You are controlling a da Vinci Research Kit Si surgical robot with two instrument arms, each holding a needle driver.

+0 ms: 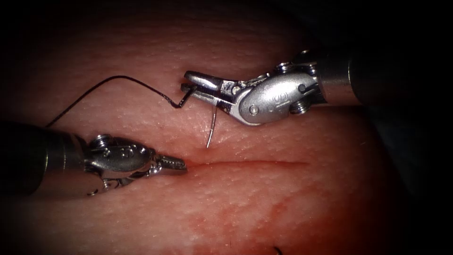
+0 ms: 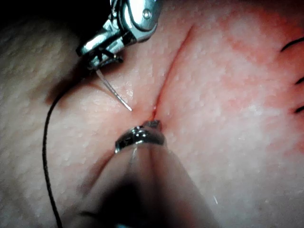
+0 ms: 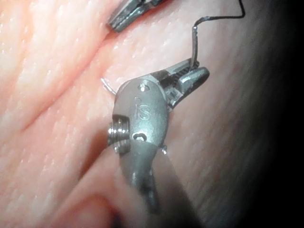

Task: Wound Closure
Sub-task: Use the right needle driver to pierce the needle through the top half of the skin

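Holding the curved needle (image 1: 212, 123) near its thread end, the right needle driver (image 1: 191, 87) has its jaws closed on it above the left part of the cut (image 1: 250, 164); the needle hangs down from the jaws and its sharp tip stands just above the tissue (image 1: 283, 208), close to the upper edge of the cut and, as far as I can judge, not yet in it. The black thread (image 1: 118, 78) leaves the jaws and arcs away to the left. The left needle driver (image 1: 172, 165) holds nothing; its jaws look closed or nearly so, with the tip at the left end of the cut. To do the bite well, I think the tip should meet the skin squarely and follow the curve. The tissue is pale and bumpy, with red fluid (image 1: 264, 212) below the cut. Both tools have free room around them.
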